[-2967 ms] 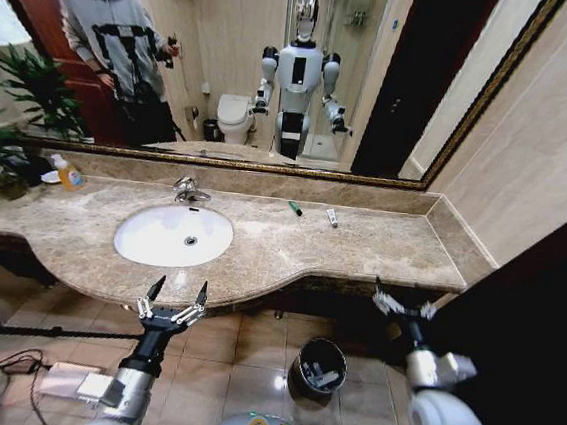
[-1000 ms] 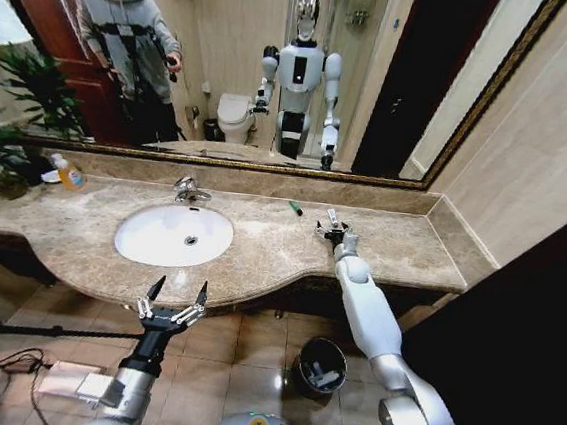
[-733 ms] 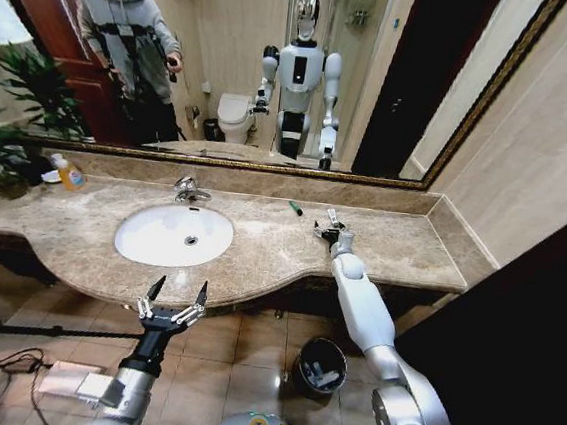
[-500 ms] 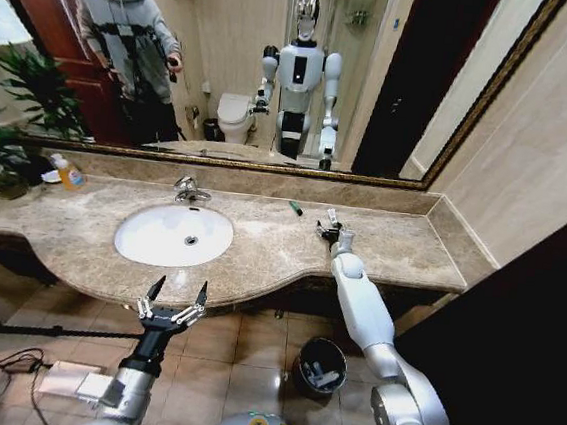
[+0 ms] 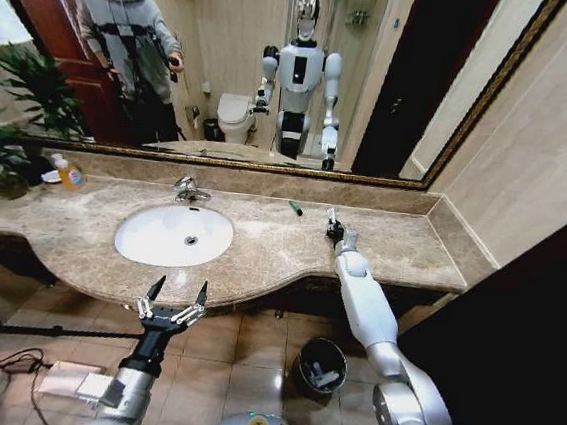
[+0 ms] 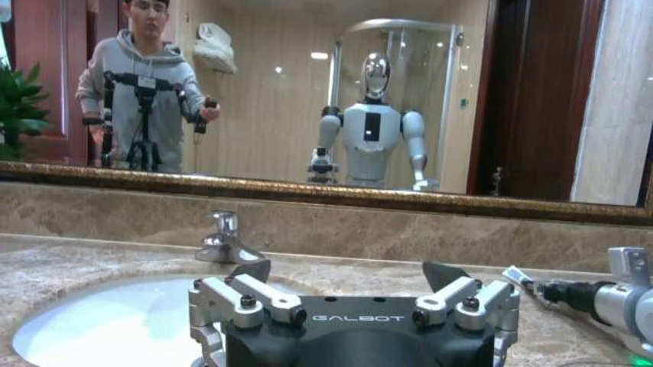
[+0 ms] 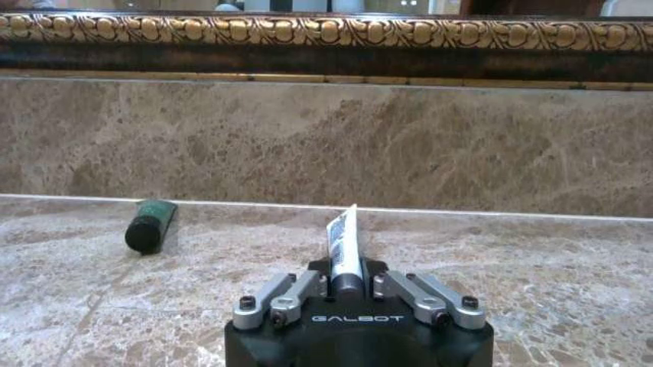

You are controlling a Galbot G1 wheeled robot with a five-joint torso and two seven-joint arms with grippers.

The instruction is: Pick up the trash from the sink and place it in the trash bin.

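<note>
Right pincer (image 7: 351, 294): reached out over the bench, well right of the sink (image 5: 173, 234), its fingers clamped on a small white tube (image 7: 343, 241) that stands edge-up between them.
Tube axis: runs straight out of the pincer toward the marble backsplash; its far end points up and away from the wrist.
Tube position: from the head view it sits at the arm's tip (image 5: 331, 225), near the back of the bench; whether it is lifted off the marble or touching it cannot be told.
Green stick (image 7: 150, 224): lies flat on the bench beside the tube, on the sink side (image 5: 295, 209), apart from the pincer and not held.
Nearer arm: the right; it is on the trash.
Left pincer (image 5: 172, 299): fingers apart, parked in front of the sink, higher than the bench top.
Trash bin (image 5: 319, 368): on the tiled floor under the bench edge, below and nearer the robot than the held tube, with pale items inside.
Bench (image 5: 259, 260): beige marble, otherwise bare around the tube.
Room: a mirror above the backsplash, wall close on the right.
</note>
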